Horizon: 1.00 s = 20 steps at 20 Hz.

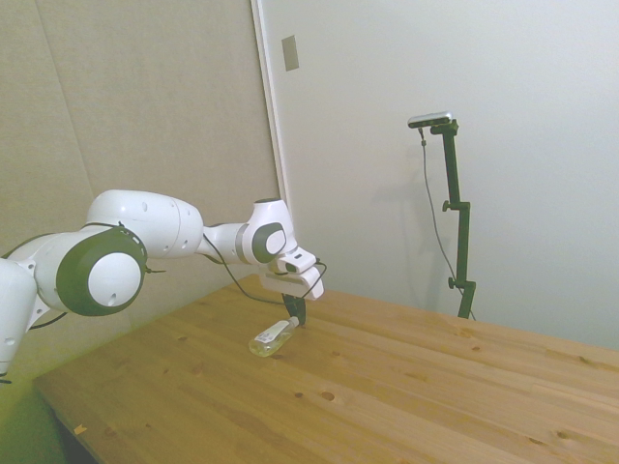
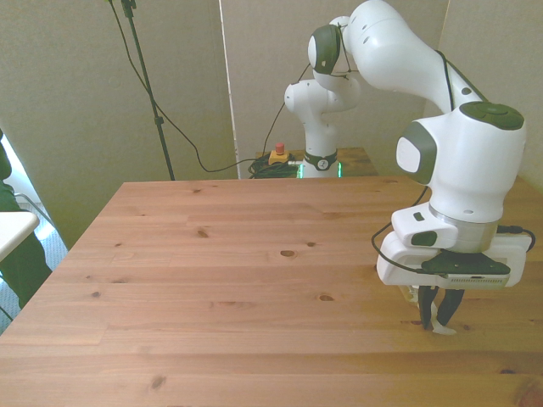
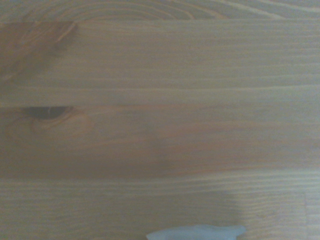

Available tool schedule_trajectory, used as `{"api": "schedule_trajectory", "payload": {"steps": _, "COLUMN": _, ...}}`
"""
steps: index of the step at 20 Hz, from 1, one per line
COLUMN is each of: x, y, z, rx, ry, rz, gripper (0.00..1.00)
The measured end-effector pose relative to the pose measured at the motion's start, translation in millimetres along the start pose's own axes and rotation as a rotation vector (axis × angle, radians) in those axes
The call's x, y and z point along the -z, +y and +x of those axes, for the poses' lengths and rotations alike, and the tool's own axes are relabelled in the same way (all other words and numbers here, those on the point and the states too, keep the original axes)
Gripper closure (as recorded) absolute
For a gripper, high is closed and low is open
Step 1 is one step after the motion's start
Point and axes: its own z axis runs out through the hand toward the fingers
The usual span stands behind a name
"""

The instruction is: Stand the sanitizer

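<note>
The sanitizer (image 1: 273,337) is a small clear bottle of pale yellowish liquid. In the side view it slants, with its white cap end up at the fingers and its base low over the wooden table (image 1: 406,396); I cannot tell whether the base touches the wood. My gripper (image 1: 298,311) is shut on the cap end. In the front view the gripper (image 2: 439,319) hangs near the table's front right, and only a white bit of the sanitizer (image 2: 442,328) shows between the fingers. The wrist view holds blurred wood and a pale sliver of the sanitizer (image 3: 195,233).
The gripper works close to the table's edge at the front view's right (image 2: 530,254). A red and yellow button (image 2: 277,155) sits by the robot's base behind the far edge. A white and green object (image 2: 13,233) stands off the table at the front view's left.
</note>
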Motion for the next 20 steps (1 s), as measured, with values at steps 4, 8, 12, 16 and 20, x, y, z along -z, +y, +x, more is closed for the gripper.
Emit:
{"api": "schedule_trajectory", "payload": {"steps": 4, "x": 3, "y": 2, "z": 2, "rx": -0.007, "ry": 0.007, "rz": -0.002, "gripper": 1.00}}
{"api": "schedule_trajectory", "payload": {"steps": 8, "x": 30, "y": 8, "z": 4, "rx": -0.050, "ry": 0.085, "rz": 0.033, "gripper": 1.00}}
{"api": "schedule_trajectory", "payload": {"steps": 12, "x": 53, "y": 17, "z": -4, "rx": -0.108, "ry": 0.174, "rz": 0.062, "gripper": 1.00}}
{"api": "schedule_trajectory", "payload": {"steps": 16, "x": 71, "y": 24, "z": -20, "rx": -0.176, "ry": 0.293, "rz": 0.099, "gripper": 1.00}}
{"api": "schedule_trajectory", "payload": {"steps": 20, "x": 79, "y": 32, "z": -29, "rx": -0.250, "ry": 0.442, "rz": 0.152, "gripper": 1.00}}
